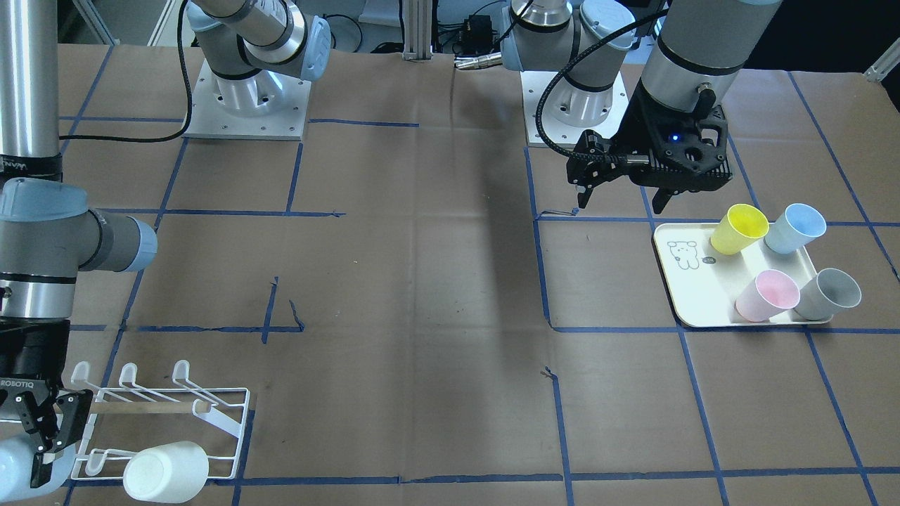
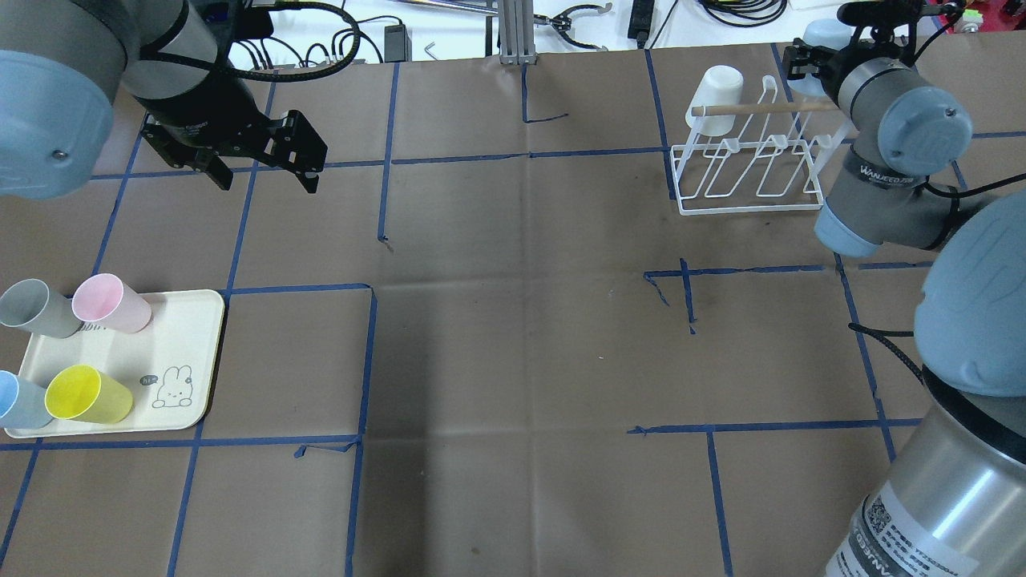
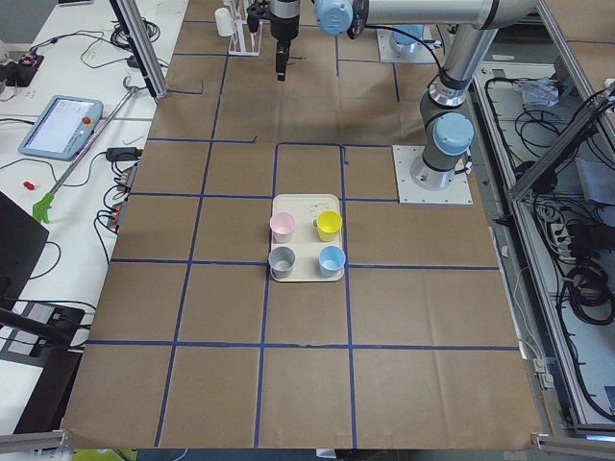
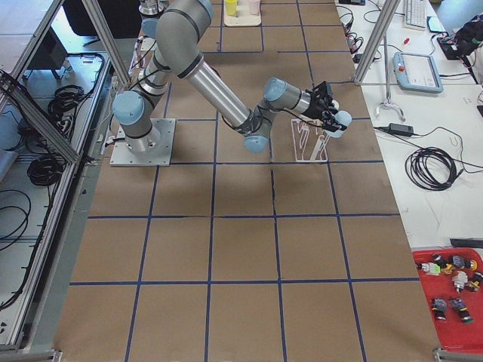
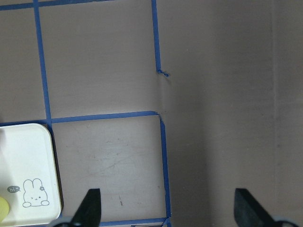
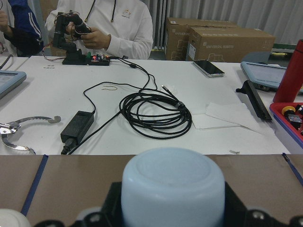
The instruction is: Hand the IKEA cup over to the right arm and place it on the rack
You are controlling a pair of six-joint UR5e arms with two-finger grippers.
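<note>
My right gripper (image 1: pixel 42 436) is shut on a pale-blue cup (image 6: pixel 173 187), held on its side just beside the end of the white wire rack (image 2: pixel 749 172). The cup also shows in the overhead view (image 2: pixel 817 32) and the front-facing view (image 1: pixel 14 467). A white cup (image 2: pixel 716 96) hangs on a prong at the rack's other end. My left gripper (image 2: pixel 264 178) is open and empty, above bare table beyond the cream tray (image 2: pixel 180 328).
The tray (image 1: pixel 692 295) with a bunny drawing holds a yellow cup (image 1: pixel 738 228), a blue cup (image 1: pixel 794 227), a pink cup (image 1: pixel 766 295) and a grey cup (image 1: pixel 830 294). Brown paper with blue tape lines covers the table. A person and cables are beyond the far edge.
</note>
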